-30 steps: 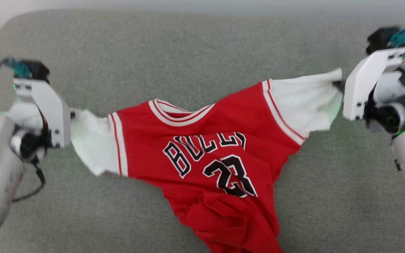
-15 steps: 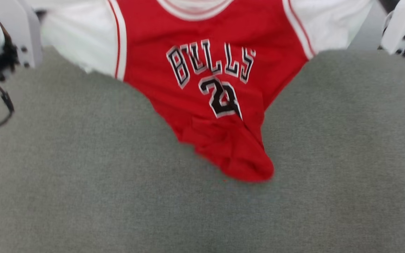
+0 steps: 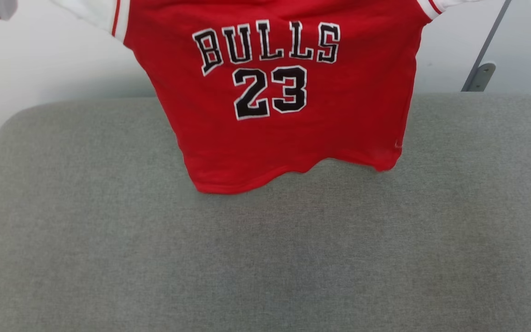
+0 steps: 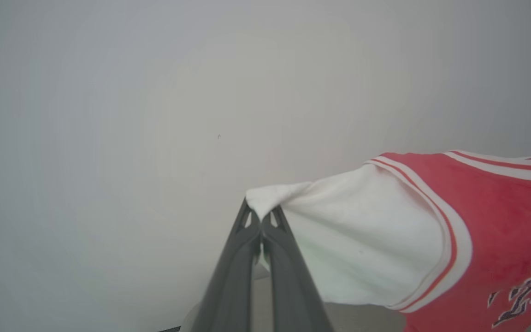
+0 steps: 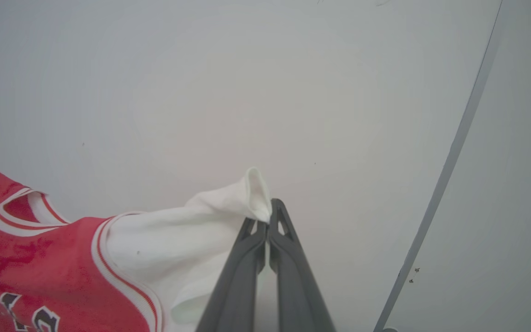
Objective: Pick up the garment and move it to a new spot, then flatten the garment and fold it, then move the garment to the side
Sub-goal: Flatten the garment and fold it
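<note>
Head view. Garment hanging in the air, front towards the camera, spread wide, black-and-white lettering BULLS over 23 readable. Lower hem loose and wavy, over the far part of grey cushion; touching it or not, cannot tell. White sleeves running out past the top edge, left and right. Pale wall behind. Slanted grey rod with a small bracket at far right.

Left wrist view. Left gripper closed tight, dark fingers pressed together, pinching the bunched tip of the white sleeve on the left side. Sleeve drawn out rightwards to the red body, red-white stripe trim at the seam. Plain wall beyond.

Right wrist view. Right gripper clamped the same way, fingers together on the corner of the other white sleeve, a small fold of cloth poking up past the tips. Striped neck opening and part of the lettering to the left. Thin grey rod curving down at right.
</note>
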Tool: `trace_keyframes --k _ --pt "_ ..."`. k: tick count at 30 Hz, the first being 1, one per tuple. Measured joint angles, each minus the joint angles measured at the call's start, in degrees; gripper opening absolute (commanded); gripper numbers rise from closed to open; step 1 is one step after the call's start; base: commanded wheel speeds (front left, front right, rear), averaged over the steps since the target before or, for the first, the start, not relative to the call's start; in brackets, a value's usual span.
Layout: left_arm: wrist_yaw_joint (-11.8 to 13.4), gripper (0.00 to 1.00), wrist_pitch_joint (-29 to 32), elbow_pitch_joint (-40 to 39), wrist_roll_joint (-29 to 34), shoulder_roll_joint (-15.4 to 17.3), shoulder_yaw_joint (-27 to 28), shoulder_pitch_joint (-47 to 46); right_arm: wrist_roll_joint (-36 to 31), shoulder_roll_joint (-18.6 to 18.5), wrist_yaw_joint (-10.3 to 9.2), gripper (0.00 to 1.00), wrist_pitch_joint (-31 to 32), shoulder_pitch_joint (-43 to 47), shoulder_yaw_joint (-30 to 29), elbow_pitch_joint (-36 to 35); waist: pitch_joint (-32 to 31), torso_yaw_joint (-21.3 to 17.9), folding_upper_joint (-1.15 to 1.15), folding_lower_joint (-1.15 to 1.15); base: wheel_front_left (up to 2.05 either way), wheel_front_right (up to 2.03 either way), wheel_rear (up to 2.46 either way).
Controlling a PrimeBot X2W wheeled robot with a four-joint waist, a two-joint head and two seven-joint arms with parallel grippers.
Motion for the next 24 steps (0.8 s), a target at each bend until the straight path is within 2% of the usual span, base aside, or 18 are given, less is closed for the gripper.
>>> trace_keyframes --k 8,17,21,24 --pt "-0.7 0.00 -2.1 2.4 0.0 -1.3 -0.6 -2.8 -0.5 0.1 0.00 0.00 -0.5 -1.3 -0.5 1.2 0.2 -0.5 0.00 0.00 0.00 0.00 0.00" --pt "-0.9 0.00 -5.1 5.5 0.5 -3.9 -0.8 -7.8 -4.7 0.8 0.00 0.00 -4.6 -5.9 -0.6 4.5 6.0 -0.6 0.00 0.00 0.00 0.00 0.00" --pt "-0.1 0.00 -8.4 7.8 1.8 -6.1 -0.9 -11.6 -8.8 1.9 0.00 0.00 -9.9 -10.0 -0.7 7.4 10.0 -0.6 0.00 0.00 0.00 0.00 0.00" --pt "0.7 0.00 -13.4 8.8 3.9 -7.4 -0.8 -16.1 -13.7 2.0 0.00 0.00 -17.0 -14.3 -2.0 9.7 13.4 -0.6 0.00 0.00 0.00 0.00 0.00"
